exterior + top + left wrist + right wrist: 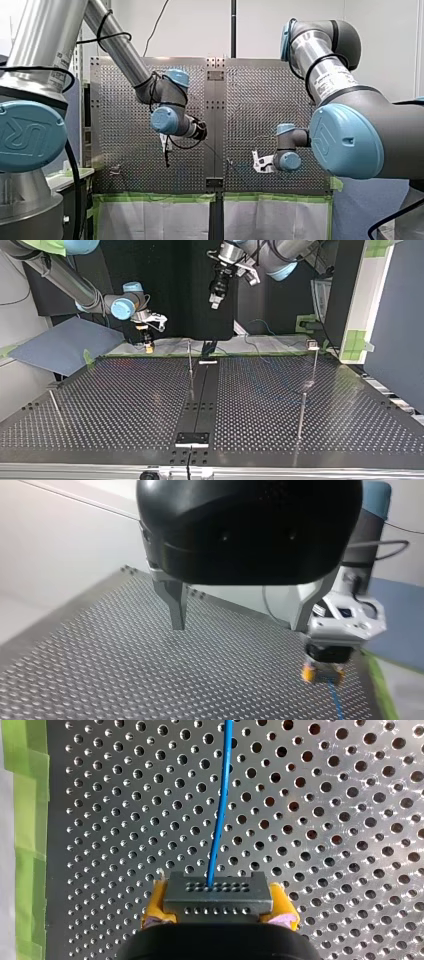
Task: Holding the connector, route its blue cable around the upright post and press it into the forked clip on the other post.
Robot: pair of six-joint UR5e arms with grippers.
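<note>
In the right wrist view a grey connector (218,892) sits between the yellow pads (156,906) of my right gripper (218,907), which is shut on it. Its blue cable (220,805) runs straight ahead over the perforated plate. In the top view my right gripper (148,344) hangs low at the table's far edge, left of a thin upright post (190,362). A post topped with a clip (313,345) stands at the far right. My left gripper (240,625) is open and empty above the plate; my right gripper (324,670) shows beyond it.
A bare rod (301,414) stands at the top view's right and a slanted one (55,405) at its left. A black strip (200,400) runs down the table's middle. Green tape (27,840) lines the table's edge. A grey sheet (60,342) lies off the far left corner.
</note>
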